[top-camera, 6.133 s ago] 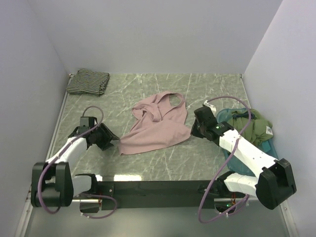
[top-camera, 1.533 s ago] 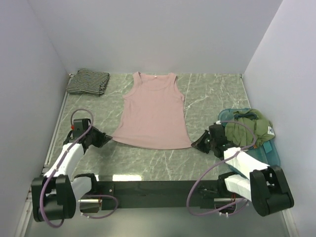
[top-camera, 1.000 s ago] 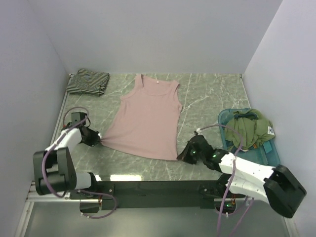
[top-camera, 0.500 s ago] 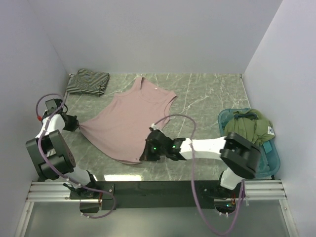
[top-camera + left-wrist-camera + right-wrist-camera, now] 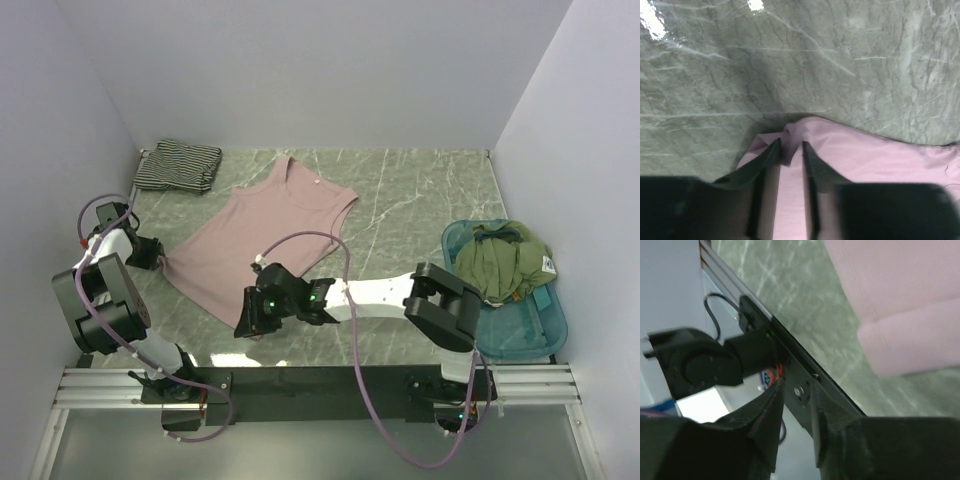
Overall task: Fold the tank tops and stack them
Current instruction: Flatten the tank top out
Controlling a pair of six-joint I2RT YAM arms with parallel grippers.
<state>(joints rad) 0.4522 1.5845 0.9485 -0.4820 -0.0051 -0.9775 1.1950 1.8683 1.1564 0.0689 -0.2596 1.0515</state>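
The pink top (image 5: 265, 235) is lying flat and slanted across the left half of the table (image 5: 420, 200), its neck toward the far edge and its hem toward the near left. The striped top (image 5: 178, 165) is sitting folded in the far left corner.

The left gripper (image 5: 790, 145) is standing narrowly parted at the hem's left corner, with a bunched ridge of cloth lying between its fingers. The right gripper (image 5: 797, 385) is also parted, holding nothing, just off the hem's near corner.

The cloth is looking thin, light and limp, so it is likely going to sag, wrinkle and drag on the table. Pinching hem corners or shoulder straps seems best.

No writing is showing legibly. A white tag (image 5: 545, 262) on the green clothes (image 5: 500, 260) in the tray (image 5: 555, 325) is too small to read.
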